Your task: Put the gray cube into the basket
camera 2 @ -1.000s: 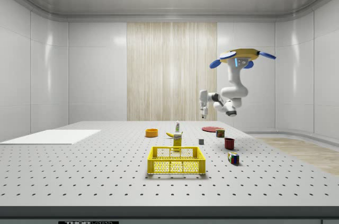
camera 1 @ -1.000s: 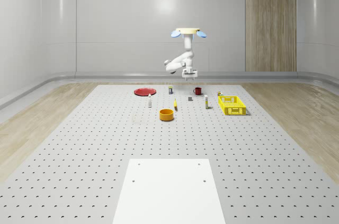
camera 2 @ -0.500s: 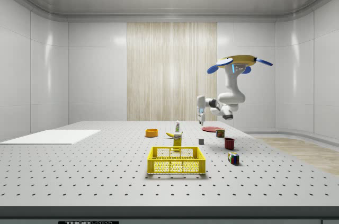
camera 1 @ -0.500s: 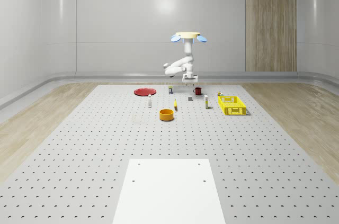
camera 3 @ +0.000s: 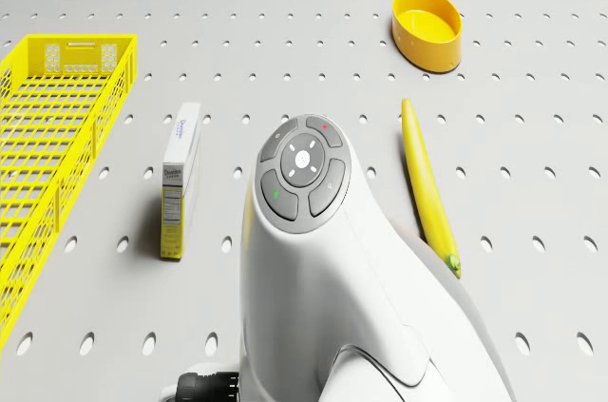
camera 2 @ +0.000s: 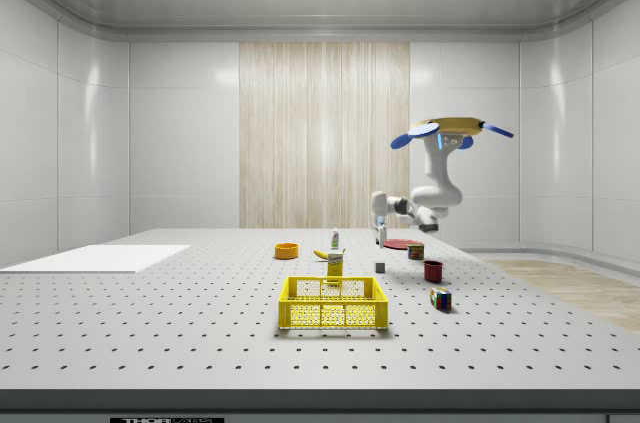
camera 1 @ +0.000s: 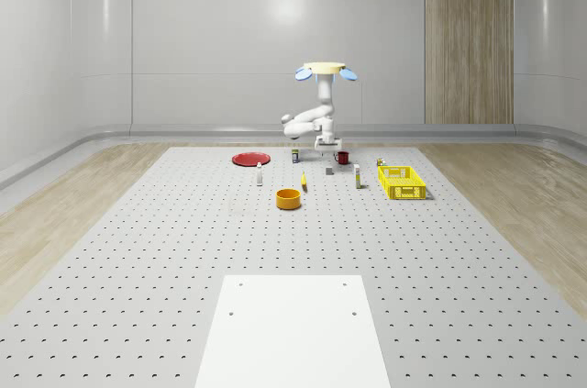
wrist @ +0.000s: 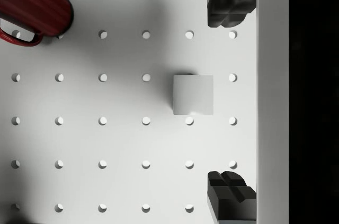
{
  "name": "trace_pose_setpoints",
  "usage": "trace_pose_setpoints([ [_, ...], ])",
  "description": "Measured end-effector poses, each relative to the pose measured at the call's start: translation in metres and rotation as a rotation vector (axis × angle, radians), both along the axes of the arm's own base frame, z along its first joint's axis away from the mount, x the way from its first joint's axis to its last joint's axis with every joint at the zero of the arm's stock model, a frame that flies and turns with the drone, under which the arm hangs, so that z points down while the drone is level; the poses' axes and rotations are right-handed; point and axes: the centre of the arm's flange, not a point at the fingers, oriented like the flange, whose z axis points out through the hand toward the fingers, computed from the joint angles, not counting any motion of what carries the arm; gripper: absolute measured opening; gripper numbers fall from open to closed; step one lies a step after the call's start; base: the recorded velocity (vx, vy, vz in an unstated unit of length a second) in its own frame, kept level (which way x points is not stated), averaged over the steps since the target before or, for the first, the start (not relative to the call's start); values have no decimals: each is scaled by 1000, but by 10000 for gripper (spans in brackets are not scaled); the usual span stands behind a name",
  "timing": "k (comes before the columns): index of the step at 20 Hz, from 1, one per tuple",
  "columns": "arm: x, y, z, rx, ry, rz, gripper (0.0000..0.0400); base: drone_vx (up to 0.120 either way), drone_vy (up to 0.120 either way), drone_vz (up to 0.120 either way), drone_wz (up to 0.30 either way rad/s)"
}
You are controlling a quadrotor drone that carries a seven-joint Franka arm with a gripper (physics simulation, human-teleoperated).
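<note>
1. The bench [camera 1: 183, 250] is a broad pale grey slab drilled with a regular grid of small holes; a plain white sheet [camera 1: 293, 328] lies on its near end in the whole-scene view.
2. A strip of wooden floor [camera 1: 514, 195] runs around the bench, and the room has smooth light grey walls with one vertical wood-grain panel [camera 1: 468, 35] on the far wall.
3. The gray cube [wrist: 193, 95] is a small plain block with flat matte faces and no markings; it sits squarely on the bench among the holes.
4. In the whole-scene view the gray cube lies at the far part of the bench, left of the yellow basket [camera 1: 402, 182] and well apart from it, with the red mug [camera 1: 342, 157] just beyond it.
5. The drone [camera 2: 448, 129] hovers above the far part of the bench, over the cluster of objects near the mug and the cube.
6. The arm bends down from the drone, and the tool [wrist: 229, 99] hangs above the cube without touching it.
7. The tool's dark fingers [wrist: 229, 4] stand wide apart, with the cube seen between their line and nothing held.
8. A banana [camera 3: 427, 188], a small carton [camera 3: 179, 179] and an orange bowl [camera 3: 427, 28] lie on the bench nearer the camera side of the cube, the carton standing beside the basket.
</note>
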Motion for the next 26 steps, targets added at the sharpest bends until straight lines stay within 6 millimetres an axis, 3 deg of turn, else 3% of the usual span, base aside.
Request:
trace_pose_setpoints([
  [9,0,0,0,-1,0,0,400,0,18,-111,0],
  [26,0,6,41,-1,0,1,400,0,0,0,0],
])
